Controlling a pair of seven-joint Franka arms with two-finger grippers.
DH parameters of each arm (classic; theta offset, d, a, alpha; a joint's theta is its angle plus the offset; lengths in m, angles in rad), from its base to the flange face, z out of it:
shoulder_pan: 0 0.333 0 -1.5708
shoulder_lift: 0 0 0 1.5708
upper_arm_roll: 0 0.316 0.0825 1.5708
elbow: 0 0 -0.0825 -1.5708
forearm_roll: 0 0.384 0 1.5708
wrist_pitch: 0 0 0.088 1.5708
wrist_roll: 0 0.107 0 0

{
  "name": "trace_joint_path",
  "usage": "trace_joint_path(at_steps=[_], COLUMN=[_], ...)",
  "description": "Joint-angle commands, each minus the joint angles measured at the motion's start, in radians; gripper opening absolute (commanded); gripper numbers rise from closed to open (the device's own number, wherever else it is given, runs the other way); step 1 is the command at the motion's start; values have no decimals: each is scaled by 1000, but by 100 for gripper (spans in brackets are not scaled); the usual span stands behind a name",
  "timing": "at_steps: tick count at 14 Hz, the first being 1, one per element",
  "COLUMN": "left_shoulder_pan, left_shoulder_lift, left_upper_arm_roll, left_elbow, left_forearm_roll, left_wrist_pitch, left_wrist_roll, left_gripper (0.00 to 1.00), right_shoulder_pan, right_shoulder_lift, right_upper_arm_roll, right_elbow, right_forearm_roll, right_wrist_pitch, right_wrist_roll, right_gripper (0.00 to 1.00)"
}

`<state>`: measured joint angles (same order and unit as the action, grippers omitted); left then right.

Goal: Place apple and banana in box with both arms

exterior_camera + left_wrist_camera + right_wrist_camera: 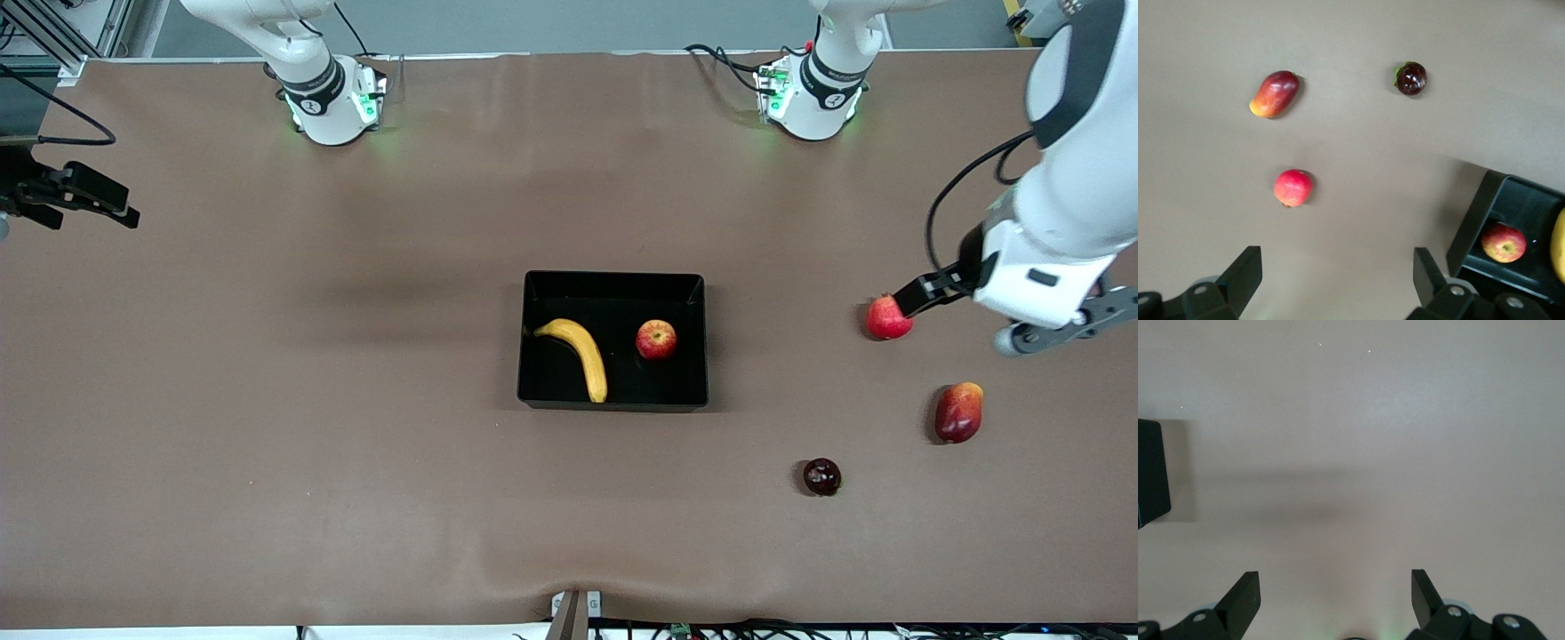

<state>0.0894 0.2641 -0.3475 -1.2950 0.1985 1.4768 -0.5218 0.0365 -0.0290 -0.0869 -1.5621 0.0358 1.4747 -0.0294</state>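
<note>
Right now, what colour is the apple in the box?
Red with yellowish patches; the apple shows best in the left wrist view.

box (613, 283): black plastic, glossy, smooth walls
worktop (356, 400): brown cloth-like cover, matt, faintly creased
apple (656, 339): smooth skin, slight sheen
banana (580, 354): smooth matt peel
left end effector (1338, 283): matt black plastic fingers
right end effector (1335, 600): matt black plastic fingers

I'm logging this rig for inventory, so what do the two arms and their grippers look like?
Both arms are glossy white with black joint bands; their bases glow green, with black cables attached. The left gripper and right gripper have black, wedge-shaped fingers on black bodies with silver screws.
</note>
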Motion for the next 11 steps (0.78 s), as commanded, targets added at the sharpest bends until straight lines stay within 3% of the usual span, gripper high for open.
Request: trace_joint_path(at_steps=[1, 8, 11], left_shoulder_pan=[41, 109, -4], left_shoulder_lift=[-54, -134, -213], left_upper_arm_roll=[-2, 11, 138], left_elbow=[-41, -81, -176], left_forearm_roll=[-21, -97, -99], left_wrist_pitch=[-32, -38, -38], left_wrist_roll=[87, 230, 258], left_gripper=[100, 100, 100], right_shoulder_pan=[-6, -7, -9], right_shoulder_lift=[-6, -6, -6], right_upper_arm_roll=[1, -1, -1], right_elbow=[4, 4, 4], right_forearm_roll=[-2, -4, -5], right_wrist_pitch=[-4, -10, -11], right_wrist_roll=[-14, -1, -1], right_gripper=[100, 100, 100])
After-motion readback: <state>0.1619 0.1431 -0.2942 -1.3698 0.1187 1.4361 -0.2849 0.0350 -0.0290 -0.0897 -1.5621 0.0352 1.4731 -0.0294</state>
